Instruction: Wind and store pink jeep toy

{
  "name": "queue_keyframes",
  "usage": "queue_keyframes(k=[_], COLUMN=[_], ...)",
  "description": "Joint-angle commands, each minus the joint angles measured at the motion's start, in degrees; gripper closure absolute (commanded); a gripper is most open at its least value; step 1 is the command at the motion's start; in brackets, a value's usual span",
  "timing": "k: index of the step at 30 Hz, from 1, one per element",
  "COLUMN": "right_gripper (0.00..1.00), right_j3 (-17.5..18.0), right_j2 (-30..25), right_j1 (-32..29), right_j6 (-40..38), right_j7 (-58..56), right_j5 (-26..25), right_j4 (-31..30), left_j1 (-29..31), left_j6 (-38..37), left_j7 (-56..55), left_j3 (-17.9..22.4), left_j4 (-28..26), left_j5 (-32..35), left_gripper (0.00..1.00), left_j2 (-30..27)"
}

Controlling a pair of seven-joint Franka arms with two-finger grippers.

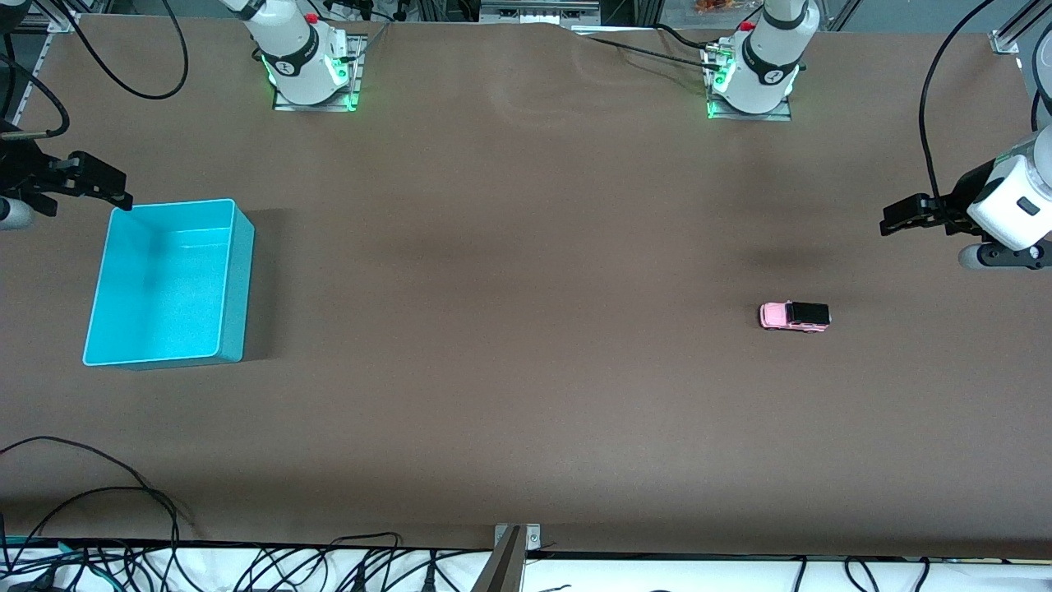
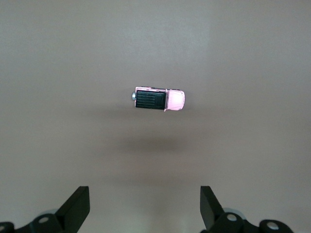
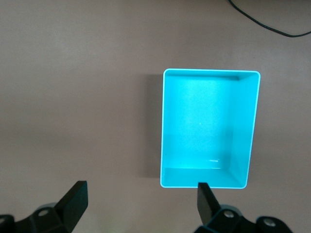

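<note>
From the front camera we are looking down on a brown, matte table, where a turquoise bin is sitting toward the right arm's end, rectangular, smooth-walled and holding nothing. The pink jeep toy is standing on its wheels on the bare tabletop toward the left arm's end, well apart from the bin; it is small and boxy, with a black roof. The right gripper is hanging in the air just off the bin's corner farthest from the camera, and the left gripper is hovering above the table's end, not over the jeep.

Through the left wrist camera we are seeing the jeep from above, its ribbed black roof and pale pink hood lying lengthwise across the picture, with a small grey knob at its tail. The left gripper is holding its two dark fingers wide apart, touching nothing.

Through the right wrist camera we are looking straight into the bin, its glossy floor bare and its corners rounded. The right gripper is likewise keeping its fingers spread, empty, above the tabletop beside the bin's short wall.
</note>
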Motion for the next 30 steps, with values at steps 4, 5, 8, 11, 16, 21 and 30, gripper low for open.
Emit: queue_keyframes(k=[4, 5, 8, 11, 16, 21, 30], right_gripper=[0.0, 0.0, 0.0, 0.0, 0.0, 0.0, 0.0], right_j3=[0.32, 0.32, 0.23, 0.23, 0.14, 0.23, 0.05], right_j2=[-0.04, -0.04, -0.04, -0.04, -0.04, -0.04, -0.13], right_j1=[-0.05, -0.05, -0.05, -0.05, -0.05, -0.05, -0.13], right_j6=[-0.77, -0.6, -0.59, -0.59, -0.42, -0.51, -0.59], right_j7=[0.6, 0.6, 0.69, 0.69, 0.78, 0.6, 0.25], right_j5=[-0.39, -0.39, -0.39, -0.39, -0.3, -0.39, -0.39], right_j4=[0.95, 0.95, 0.95, 0.95, 0.95, 0.95, 0.95], left_j1=[0.26, 0.26, 0.26, 0.26, 0.26, 0.26, 0.26], left_j6=[-0.85, -0.85, -0.85, -0.85, -0.85, -0.77, -0.77], left_j7=[0.72, 0.72, 0.72, 0.72, 0.72, 0.72, 0.72], left_j3=[-0.37, -0.37, -0.37, -0.37, -0.37, -0.37, -0.37], left_j4=[1.03, 1.03, 1.03, 1.03, 1.03, 1.03, 1.03], left_j5=[1.16, 1.16, 1.16, 1.16, 1.16, 1.16, 1.16], left_gripper=[0.0, 0.0, 0.0, 0.0, 0.0, 0.0, 0.0], left_j2=[0.42, 0.51, 0.43, 0.42, 0.51, 0.51, 0.51])
